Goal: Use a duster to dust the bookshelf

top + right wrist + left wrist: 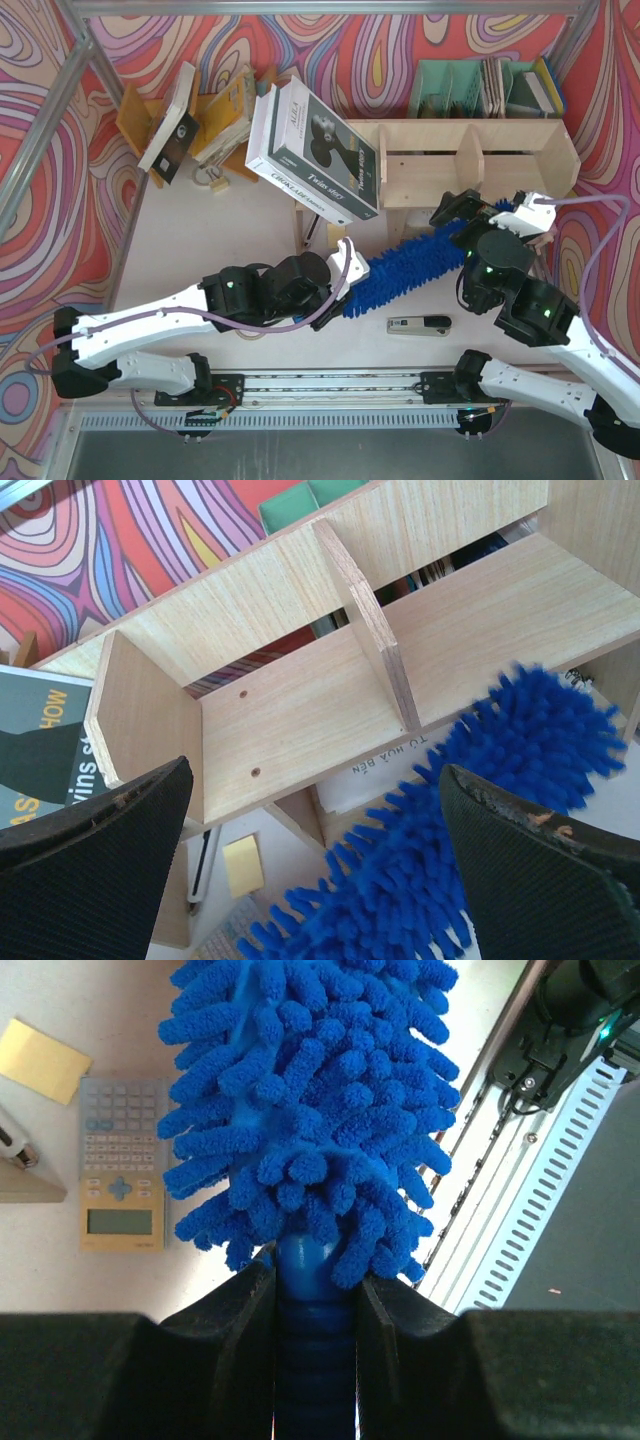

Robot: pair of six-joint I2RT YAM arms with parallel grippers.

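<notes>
Duster [300, 1110] handle sits clamped in left gripper [315, 1285]; right gripper [315, 770] gapes wide near its tip.

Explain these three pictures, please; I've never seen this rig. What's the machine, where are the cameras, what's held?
Two robot arms stand at the table's near edge. One picture looks down from overhead; the other two come from a camera on each wrist. The left pincer is shut on the blue duster's handle, its fluffy head reaching toward the plywood bookshelf. The right pincer is open and empty, near the duster's far end, facing the shelf. A calculator and a yellow sticky note lie on the table.
</notes>
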